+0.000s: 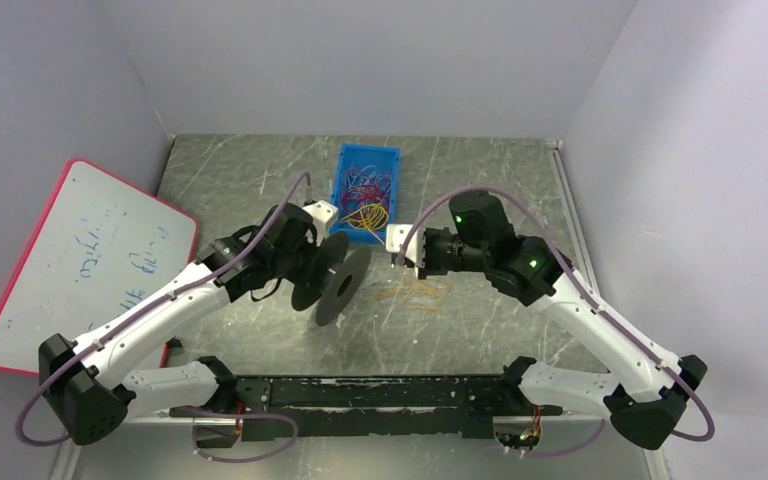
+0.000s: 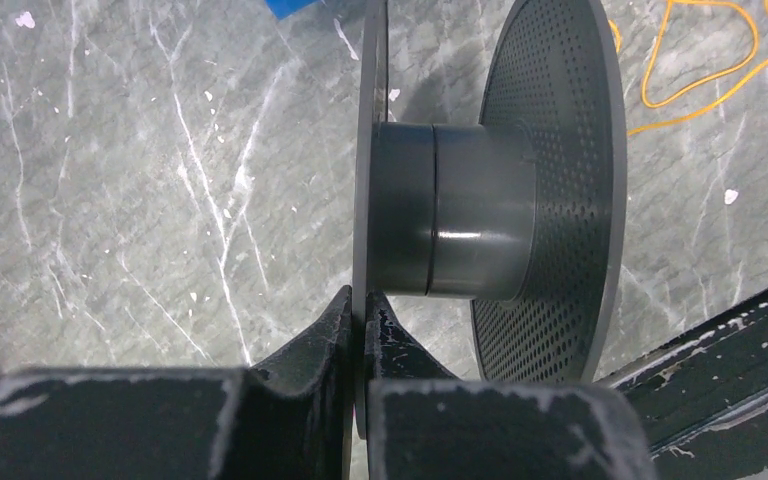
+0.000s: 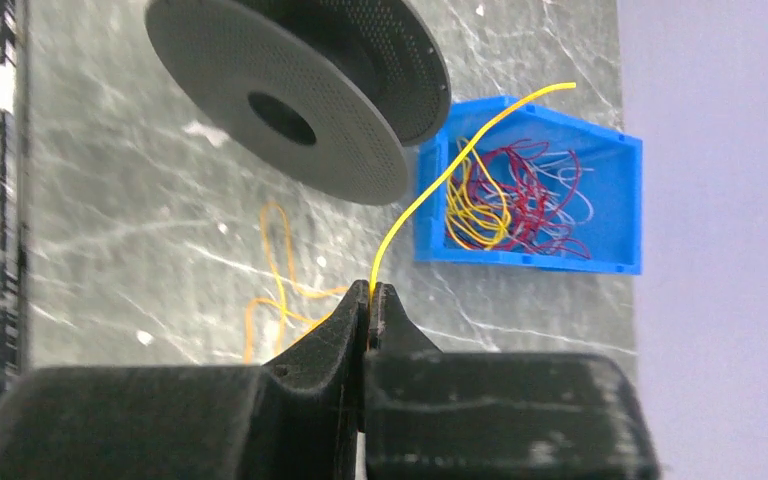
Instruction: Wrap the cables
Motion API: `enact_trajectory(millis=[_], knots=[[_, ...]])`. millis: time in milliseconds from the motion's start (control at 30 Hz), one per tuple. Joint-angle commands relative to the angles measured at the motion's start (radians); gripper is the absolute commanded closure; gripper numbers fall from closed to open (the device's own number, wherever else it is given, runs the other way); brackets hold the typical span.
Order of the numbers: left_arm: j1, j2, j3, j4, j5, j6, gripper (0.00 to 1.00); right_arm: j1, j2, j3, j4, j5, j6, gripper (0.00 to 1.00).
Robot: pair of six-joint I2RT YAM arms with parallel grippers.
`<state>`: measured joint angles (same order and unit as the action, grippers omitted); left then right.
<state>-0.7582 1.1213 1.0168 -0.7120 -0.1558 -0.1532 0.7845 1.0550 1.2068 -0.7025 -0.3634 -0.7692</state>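
Note:
A black spool with two perforated discs and a grey hub is held off the table at centre. My left gripper is shut on the rim of its near disc. My right gripper is shut on a yellow cable whose free end curves up past the bin. The rest of that cable lies in loose loops on the table, to the right of the spool. More cables, yellow, red and purple, fill a blue bin behind.
A whiteboard with a red frame leans at the left wall. A black rail runs along the near edge between the arm bases. Grey walls close in the marbled table on three sides.

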Motion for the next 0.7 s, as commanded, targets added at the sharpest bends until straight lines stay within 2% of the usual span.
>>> enact_trajectory(millis=[0, 433, 567, 667], knots=[[-0.028, 0.019, 0.025, 0.034, -0.078, 0.023, 0.93, 0.021, 0.019, -0.030, 0.004, 0.127, -0.275, 1.00], [-0.049, 0.018, 0.009, 0.068, -0.023, 0.067, 0.93, 0.128, -0.001, -0.194, 0.202, 0.448, -0.671, 1.00], [-0.051, 0.037, 0.014, 0.069, -0.015, 0.066, 0.90, 0.176, -0.022, -0.272, 0.309, 0.521, -0.799, 1.00], [-0.050, 0.038, 0.006, 0.079, 0.000, 0.062, 0.84, 0.192, -0.030, -0.317, 0.375, 0.555, -0.896, 1.00]])
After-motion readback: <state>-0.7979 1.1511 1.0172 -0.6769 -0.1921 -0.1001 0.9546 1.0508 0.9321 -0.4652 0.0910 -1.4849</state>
